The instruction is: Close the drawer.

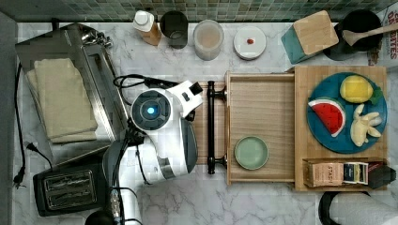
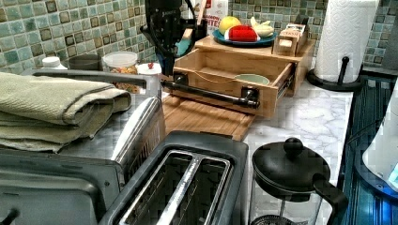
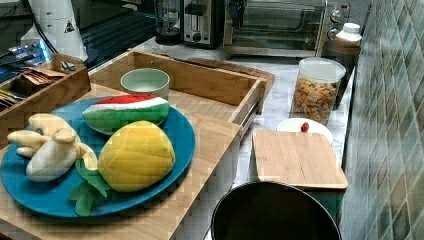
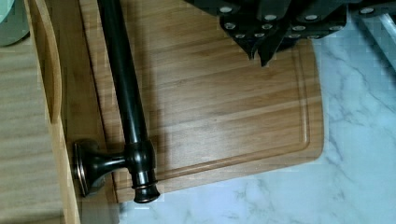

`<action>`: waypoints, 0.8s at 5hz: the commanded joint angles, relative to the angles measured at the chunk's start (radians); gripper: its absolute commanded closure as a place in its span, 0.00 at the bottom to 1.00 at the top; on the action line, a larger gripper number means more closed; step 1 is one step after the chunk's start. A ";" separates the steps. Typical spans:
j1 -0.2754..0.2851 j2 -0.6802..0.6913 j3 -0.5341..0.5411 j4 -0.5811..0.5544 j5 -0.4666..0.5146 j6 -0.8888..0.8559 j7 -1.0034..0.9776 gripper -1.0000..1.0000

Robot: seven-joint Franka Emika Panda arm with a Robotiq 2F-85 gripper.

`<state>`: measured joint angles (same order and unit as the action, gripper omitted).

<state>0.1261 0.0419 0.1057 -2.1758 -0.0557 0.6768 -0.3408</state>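
The drawer (image 1: 263,110) is a light-wood tray pulled out of its wooden box toward the top view's left, with a green bowl (image 1: 251,153) inside. Its long black bar handle (image 1: 210,126) runs along the front edge. In the left view the drawer front (image 2: 211,82) and handle (image 2: 206,93) face the camera; the right view shows the drawer's inner front wall (image 3: 200,80). My gripper (image 4: 260,53) hangs shut and empty over the brown cutting board (image 4: 224,107), a short way from the handle (image 4: 123,88) and not touching it. The arm's wrist (image 1: 187,96) sits just off the handle's end.
The cutting board (image 1: 202,140) lies under the drawer front. A toaster oven (image 1: 101,75) with a folded towel (image 1: 63,101) and a toaster (image 1: 68,187) stand behind the arm. Jars (image 1: 209,38) line the wall. A blue plate (image 1: 347,112) of toy food rests on the box top.
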 commanded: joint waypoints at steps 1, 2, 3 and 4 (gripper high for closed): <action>0.000 0.080 -0.014 -0.042 -0.131 0.029 -0.044 1.00; -0.008 0.094 -0.030 -0.060 -0.107 0.054 -0.091 1.00; -0.028 0.084 -0.035 -0.086 -0.149 0.079 -0.116 1.00; -0.060 0.082 -0.038 -0.100 -0.152 0.085 -0.177 1.00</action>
<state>0.1097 0.1600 0.0847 -2.2676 -0.2017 0.7329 -0.4333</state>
